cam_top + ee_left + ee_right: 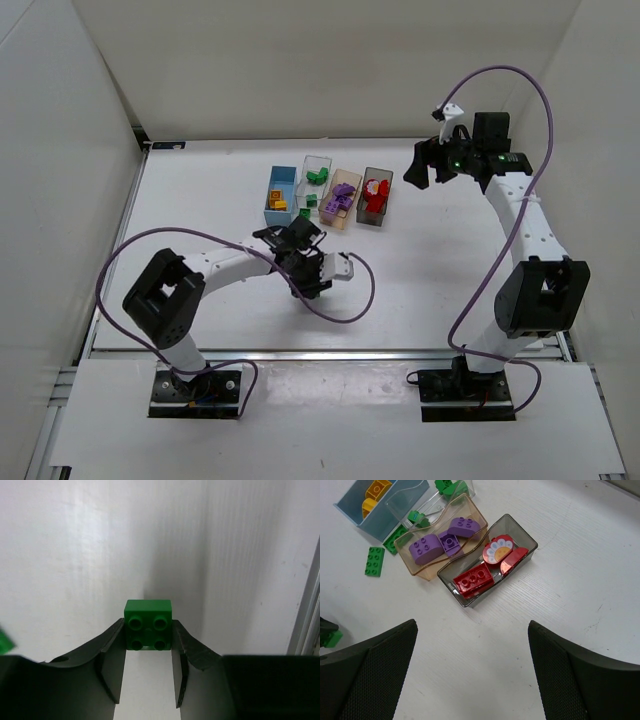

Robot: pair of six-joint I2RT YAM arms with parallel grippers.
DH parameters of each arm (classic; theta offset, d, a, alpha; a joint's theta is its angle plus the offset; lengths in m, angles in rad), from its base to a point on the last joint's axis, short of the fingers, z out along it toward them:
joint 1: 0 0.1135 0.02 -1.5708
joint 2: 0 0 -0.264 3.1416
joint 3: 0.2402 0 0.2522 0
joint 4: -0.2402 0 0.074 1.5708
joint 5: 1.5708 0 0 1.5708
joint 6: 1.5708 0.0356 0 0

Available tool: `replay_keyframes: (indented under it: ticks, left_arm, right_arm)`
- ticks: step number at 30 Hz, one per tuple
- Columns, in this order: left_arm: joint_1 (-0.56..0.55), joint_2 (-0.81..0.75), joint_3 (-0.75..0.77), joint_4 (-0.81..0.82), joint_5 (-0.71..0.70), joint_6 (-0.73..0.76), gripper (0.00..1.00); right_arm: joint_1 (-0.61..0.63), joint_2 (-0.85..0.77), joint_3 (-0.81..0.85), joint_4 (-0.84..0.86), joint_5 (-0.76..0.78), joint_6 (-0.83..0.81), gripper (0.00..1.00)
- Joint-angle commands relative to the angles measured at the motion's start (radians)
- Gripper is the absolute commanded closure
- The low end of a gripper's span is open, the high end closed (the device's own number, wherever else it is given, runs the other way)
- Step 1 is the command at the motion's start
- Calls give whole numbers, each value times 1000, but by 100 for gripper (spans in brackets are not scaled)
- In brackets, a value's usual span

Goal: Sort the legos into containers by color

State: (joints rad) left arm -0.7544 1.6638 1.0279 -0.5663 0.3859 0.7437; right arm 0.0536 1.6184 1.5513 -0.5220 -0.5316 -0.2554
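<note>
My left gripper [148, 630] is shut on a green 2x2 lego [148, 616], held at the fingertips just over the white table; in the top view this gripper [290, 238] is just in front of the bins. My right gripper [472, 626] is open and empty, high above the table right of the bins [428, 172]. Four bins stand in a row: light blue [357, 511] with orange-yellow legos, clear [422, 492] with green ones, peach-tan [472, 507] with purple ones, dark grey [527, 542] with red ones.
Loose green legos lie in front of the light blue and clear bins: a flat one [374, 561] and another [396, 536] against the blue bin. A green scrap [4, 642] shows at the left wrist view's edge. White walls enclose the table.
</note>
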Motion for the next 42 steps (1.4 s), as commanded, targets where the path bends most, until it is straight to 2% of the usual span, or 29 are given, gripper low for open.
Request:
replay_keyframes:
  ticks: [1,5,9,11,16,20,28,31,32,35,38,42]
  left_arm:
    - [42,-73,119,-24,64,-41,64]
    - [121,-79,262,-12,73,-138,64]
    - [213,0,459,-6,21,-278,64]
    - [280,68,517,19,21,-337,64]
    - [351,263,791,-38,-15,-483,62]
    - [374,439,993,-86,-38,-527,62]
    - [382,657,1228,-167,-22,-534,60]
    - [383,708,1308,-199,-41,-537,50]
    - [383,715,1311,-202,-45,-532,41]
    - [383,723,1313,-202,-65,-526,25]
    - [383,723,1311,-193,-84,-520,19]
    - [397,682,1295,-184,-53,-527,20]
  right_arm:
    - [3,9,-16,10,-13,-21,6]
    - [6,12,-40,5,19,-38,6]
    - [9,24,-25,-16,48,-84,6]
    - [11,37,-17,-10,79,-93,6]
    - [11,89,56,-12,75,-91,6]
    - [9,142,107,-9,64,-71,6]
    - [11,121,90,5,68,-74,5]
    - [9,101,61,11,65,-80,5]
    - [12,98,55,11,67,-81,5]
    - [12,90,46,11,65,-87,5]
    - [12,90,41,8,58,-91,5]
    - [32,95,47,-7,50,-120,5]
